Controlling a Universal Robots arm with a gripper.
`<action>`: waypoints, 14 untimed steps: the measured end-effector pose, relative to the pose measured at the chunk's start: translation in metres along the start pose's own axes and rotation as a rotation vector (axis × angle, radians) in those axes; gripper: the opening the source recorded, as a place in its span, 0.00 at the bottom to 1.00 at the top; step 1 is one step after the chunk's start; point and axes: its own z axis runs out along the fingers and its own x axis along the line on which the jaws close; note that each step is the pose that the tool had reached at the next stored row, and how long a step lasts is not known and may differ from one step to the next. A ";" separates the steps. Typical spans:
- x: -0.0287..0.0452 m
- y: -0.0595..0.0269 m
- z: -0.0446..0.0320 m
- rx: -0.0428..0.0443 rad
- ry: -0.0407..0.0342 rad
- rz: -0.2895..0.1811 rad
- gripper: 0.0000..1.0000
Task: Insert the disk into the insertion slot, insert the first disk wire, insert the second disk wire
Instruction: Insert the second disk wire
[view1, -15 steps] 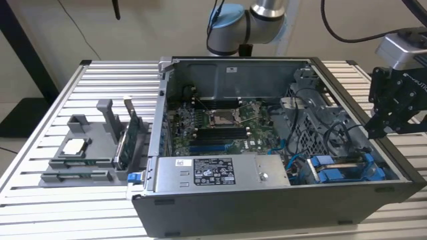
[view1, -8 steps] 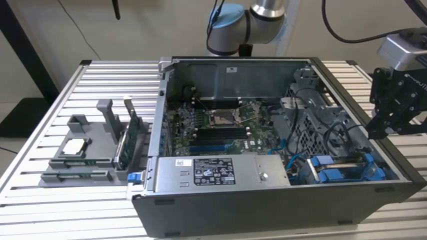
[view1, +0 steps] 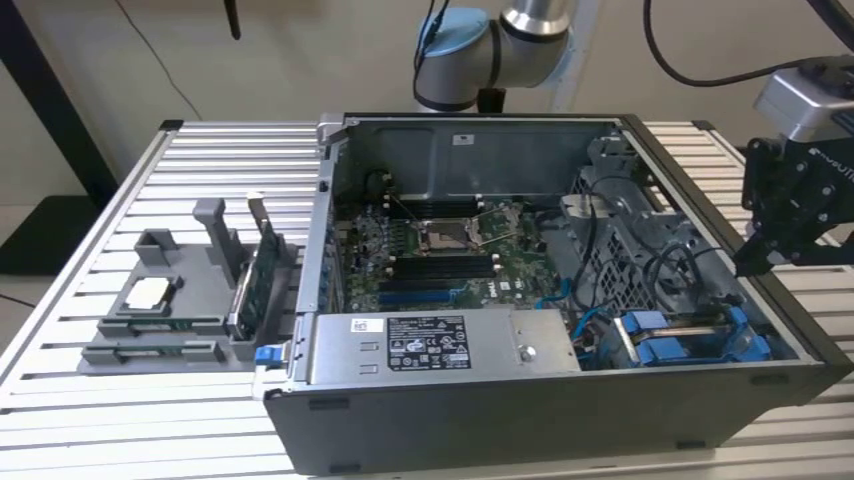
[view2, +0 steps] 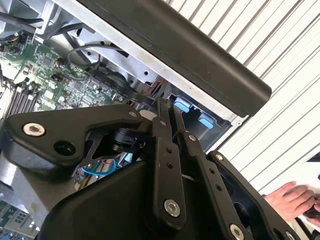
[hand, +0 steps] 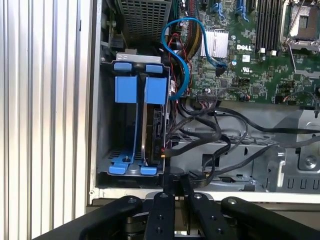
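The disk (hand: 152, 129) stands edge-on in its blue carrier inside the insertion slot (hand: 111, 125), a bay of the dark grey drive cage (view1: 683, 335) at the case's corner on the exterior view's right. A blue wire (hand: 178, 55) loops from the motherboard down to the disk's end. A black wire bundle (hand: 200, 135) reaches the disk's lower edge; I cannot tell whether either is seated. My gripper (view1: 750, 262) hangs with its fingertips just inside the case wall beside the cage. Its fingers (hand: 167, 200) are nearly shut, most likely on something thin.
The open computer case (view1: 320, 200) lies on a slatted metal table (view1: 147, 400). A grey labelled power-supply box (view1: 441, 345) fills the near side, beside the motherboard (view1: 441, 250). A grey parts fixture (view1: 174, 300) stands at the exterior view's left. A person's hand (view2: 292, 197) rests on the table.
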 end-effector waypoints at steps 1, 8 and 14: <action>0.0000 0.0000 0.0000 0.0000 0.0000 0.000 0.17; 0.0000 0.0001 0.0002 0.0001 0.0001 0.000 0.16; -0.0002 0.0016 -0.0011 0.0000 0.0000 0.000 0.16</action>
